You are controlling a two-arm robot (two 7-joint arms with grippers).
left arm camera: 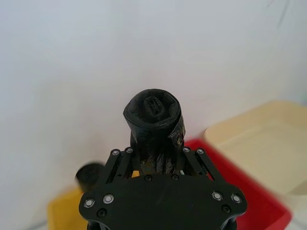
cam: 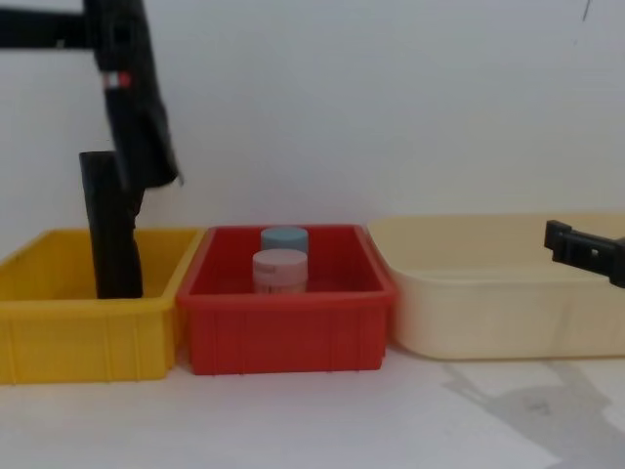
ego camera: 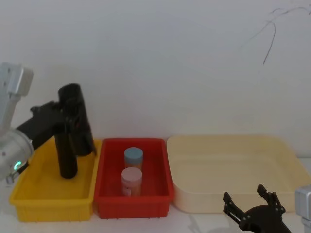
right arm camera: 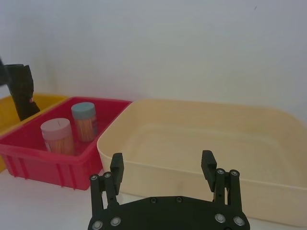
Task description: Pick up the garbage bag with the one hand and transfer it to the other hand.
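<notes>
The garbage bag (ego camera: 74, 99), a black crinkled roll with a small red-and-white label, hangs tilted in the air above the yellow bin (ego camera: 34, 189). My left gripper (ego camera: 65, 119), on the green-ringed arm, is shut on the bag's middle. In the left wrist view the fingers (left arm camera: 120, 160) clamp the roll (left arm camera: 153, 112) from both sides. The chest view shows the label high on the bag (cam: 132, 107). My right gripper (ego camera: 252, 204) stands open and empty, low at the front right, before the cream tub (ego camera: 233, 165), far from the bag.
A second black roll (ego camera: 67, 155) with a small red label stands upright in the yellow bin, just below the lifted bag. The red bin (ego camera: 104, 194) in the middle holds a blue-lidded jar (ego camera: 133, 156) and a pink-lidded jar (ego camera: 131, 178). A white wall is behind.
</notes>
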